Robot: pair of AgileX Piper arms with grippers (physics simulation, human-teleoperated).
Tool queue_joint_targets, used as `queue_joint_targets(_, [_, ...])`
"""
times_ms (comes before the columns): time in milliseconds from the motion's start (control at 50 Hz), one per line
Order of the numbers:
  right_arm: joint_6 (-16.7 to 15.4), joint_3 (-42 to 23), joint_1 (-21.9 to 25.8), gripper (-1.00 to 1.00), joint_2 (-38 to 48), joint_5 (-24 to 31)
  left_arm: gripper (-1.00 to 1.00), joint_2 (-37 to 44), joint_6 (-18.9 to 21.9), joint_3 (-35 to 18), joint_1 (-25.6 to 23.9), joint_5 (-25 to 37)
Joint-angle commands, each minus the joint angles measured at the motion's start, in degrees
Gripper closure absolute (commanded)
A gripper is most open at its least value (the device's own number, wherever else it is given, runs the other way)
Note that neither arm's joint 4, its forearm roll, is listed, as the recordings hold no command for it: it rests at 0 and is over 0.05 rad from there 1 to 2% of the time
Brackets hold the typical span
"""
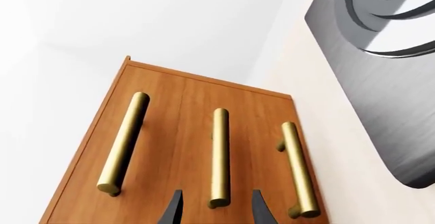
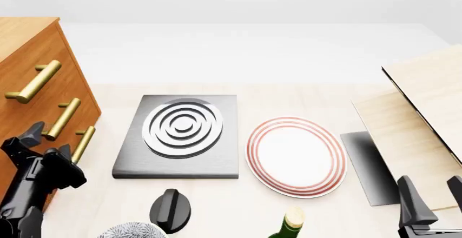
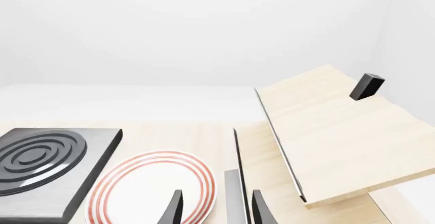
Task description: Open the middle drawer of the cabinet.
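Left gripper [image 2: 45, 143] released, jaws spread, empty, fingers either side of middle drawer [image 1: 197, 147] handle [image 1: 219, 155], not touching. Right gripper [image 2: 431, 194] spread, empty, far right of cabinet [image 2: 32, 86].

My count: cabinet [image 2: 32, 43] 1; brass handles [image 2: 34, 81] 3; hob plate [image 2: 180, 135] 1; striped plate [image 2: 296, 156] 1; bottle [image 2: 290, 224] 1; pale boards [image 2: 426, 86] 2.

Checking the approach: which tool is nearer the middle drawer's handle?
Left. The left tool is open just in front of the middle handle, not yet around it; the right tool sits far across the table by the pale boards.
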Motion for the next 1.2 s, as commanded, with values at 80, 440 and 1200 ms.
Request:
queue_joint_targets(80, [0.3,0.1,0.2,-1.00,-0.1,0.1,-1.00,-0.2,-0.5,-0.6,1.1,0.0])
queue_joint_targets(440, [0.3,0.1,0.2,-1.00,-0.1,0.1,1.00,0.6,-0.7,-1.4,0.7,0.0])
queue_joint_targets(1200, [0.3,0.1,0.2,-1.00,-0.1,0.1,1.00,1.2,0.1,-1.6,-2.1,0.0])
